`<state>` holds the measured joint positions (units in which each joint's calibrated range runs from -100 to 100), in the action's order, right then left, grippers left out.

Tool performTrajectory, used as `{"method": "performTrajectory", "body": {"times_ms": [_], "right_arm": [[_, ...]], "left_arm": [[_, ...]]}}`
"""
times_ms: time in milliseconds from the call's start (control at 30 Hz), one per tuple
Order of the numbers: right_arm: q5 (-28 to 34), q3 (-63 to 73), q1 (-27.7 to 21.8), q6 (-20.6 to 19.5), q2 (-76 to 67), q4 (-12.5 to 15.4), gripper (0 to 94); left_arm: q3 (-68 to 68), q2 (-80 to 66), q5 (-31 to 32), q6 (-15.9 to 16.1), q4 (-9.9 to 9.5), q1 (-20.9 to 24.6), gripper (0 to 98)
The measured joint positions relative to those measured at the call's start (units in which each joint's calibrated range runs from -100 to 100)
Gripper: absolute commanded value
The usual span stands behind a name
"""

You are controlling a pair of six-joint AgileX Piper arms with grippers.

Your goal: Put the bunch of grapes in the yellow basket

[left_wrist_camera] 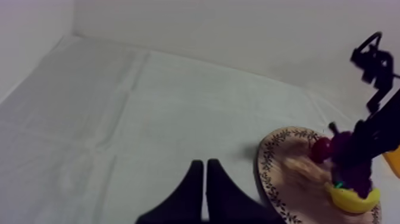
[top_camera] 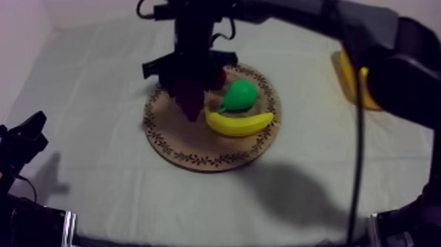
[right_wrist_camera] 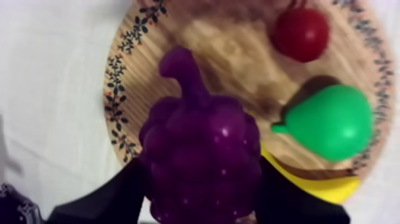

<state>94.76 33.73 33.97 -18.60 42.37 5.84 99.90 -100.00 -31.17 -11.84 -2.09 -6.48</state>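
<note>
Right end effector (right_wrist_camera: 199,196) grips the grapes (right_wrist_camera: 202,149) over the board (right_wrist_camera: 128,89) — lift straight, clear of the pear (right_wrist_camera: 330,122), then carry to the basket (top_camera: 351,82) at the desk's right edge. Left end effector (left_wrist_camera: 205,165) — narrow, holding nothing.

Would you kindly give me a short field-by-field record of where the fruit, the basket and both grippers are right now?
Right gripper: fingers shut on the bunch of grapes, over the wooden board
Left gripper: fingers together on nothing, at the table's left side
On board: pear, banana, small red fruit
Yellow basket: right side, apart from the board
Grapes in basket: not yet
</note>
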Motion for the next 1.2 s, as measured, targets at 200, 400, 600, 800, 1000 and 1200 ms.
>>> {"method": "performTrajectory", "body": {"times_ms": [200, 400, 600, 800, 1000, 1200], "right_arm": [[0.01, -7.38, -2.48, 1.82, -11.75, -3.65, 31.2], [-0.24, -14.09, -6.88, 4.28, -23.12, -7.11, 31.3], [-1.91, -19.74, -12.63, 7.37, -32.62, -9.68, 31.7], [-5.55, -23.84, -19.99, 11.26, -37.82, -11.3, 31.1], [-8.04, -24.35, -28.13, 15.44, -38.09, -12.42, 30.4], [-10.25, -26.14, -34.87, 19.22, -36.95, -12.04, 30.1]], "left_arm": [[0.0, 0.0, 0.0, 0.0, 0.0, 0.0, 0.1], [0.0, 0.0, 0.0, 0.0, 0.0, 0.0, 0.1], [0.0, 0.0, 0.0, 0.04, 0.0, 0.0, 0.1], [0.0, 0.0, 0.0, 0.04, 0.0, 0.0, 0.1], [0.0, 0.0, 0.0, 0.04, 0.0, 0.0, 0.1], [0.0, 0.0, 0.0, 0.04, 0.0, 0.0, 0.1]]}}
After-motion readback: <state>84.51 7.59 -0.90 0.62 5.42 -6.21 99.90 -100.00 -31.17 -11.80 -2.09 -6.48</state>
